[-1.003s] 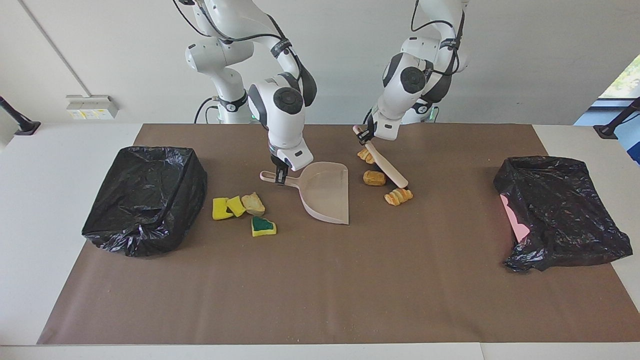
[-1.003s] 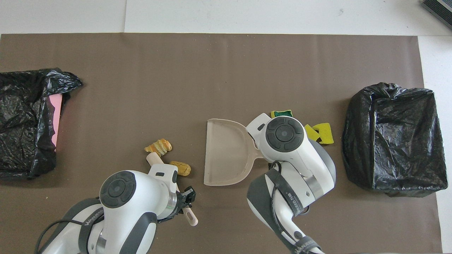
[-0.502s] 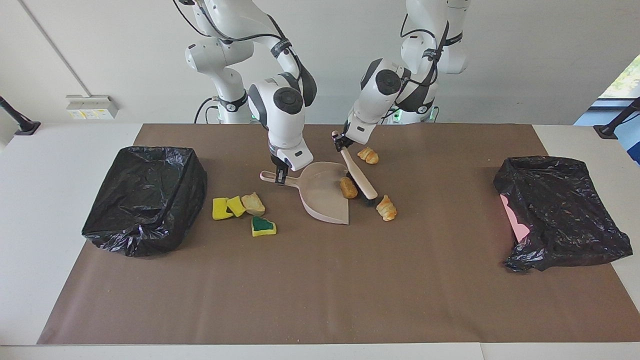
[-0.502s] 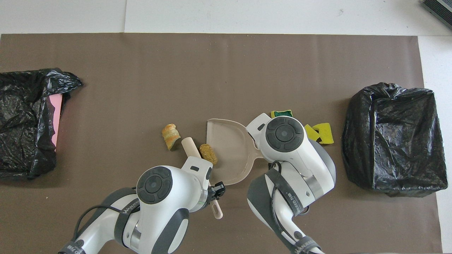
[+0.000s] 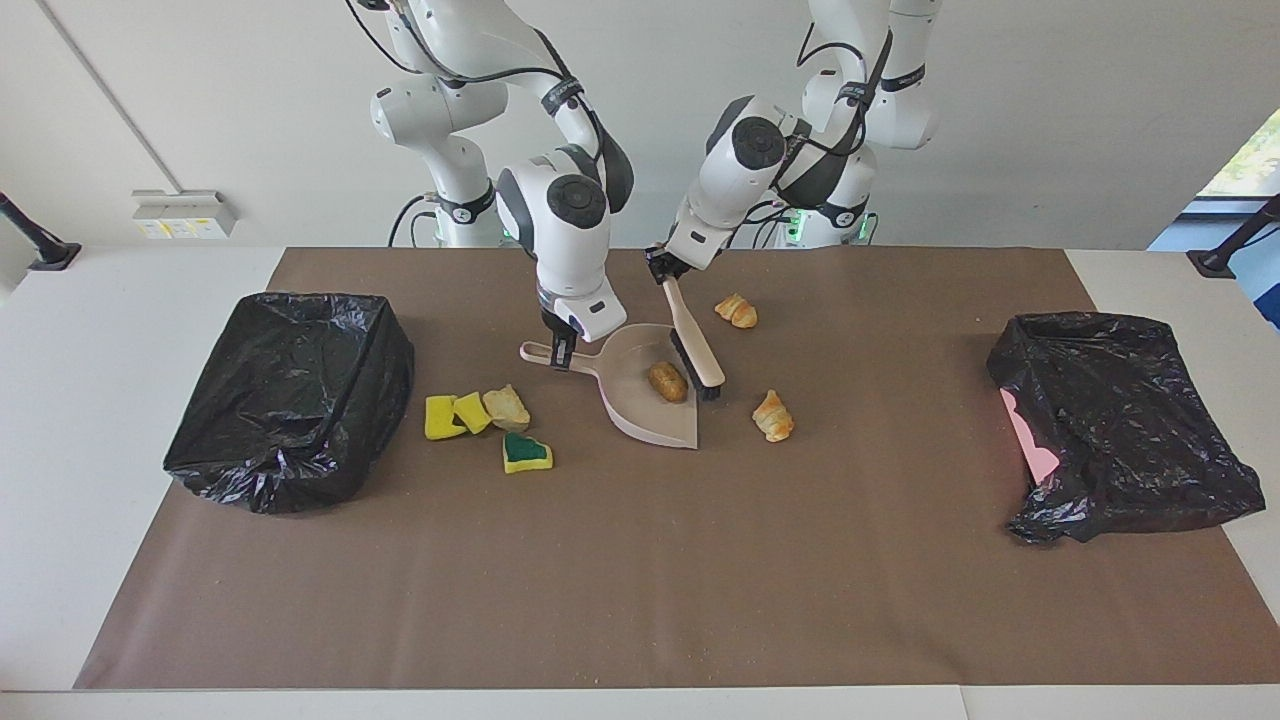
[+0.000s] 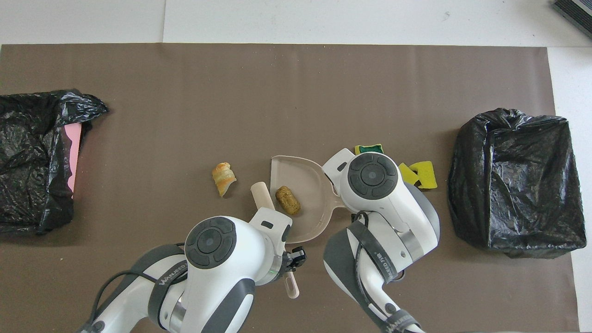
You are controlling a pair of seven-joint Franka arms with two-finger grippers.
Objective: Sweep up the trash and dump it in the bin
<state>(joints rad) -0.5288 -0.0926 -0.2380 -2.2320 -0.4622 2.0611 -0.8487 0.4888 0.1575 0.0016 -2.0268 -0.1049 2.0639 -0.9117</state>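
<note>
Sweeping underway: left gripper clamps brush, right gripper clamps dustpan holding one pastry; next, sweep croissant beside dustpan.

Glossy, crinkled black plastic bags flank a matt brown paper-like mat, on which lie a smooth matt plastic dustpan, porous sponge chunks and flaky, rough-crusted pastries, under smooth glossy white plastic arm shells.
</note>
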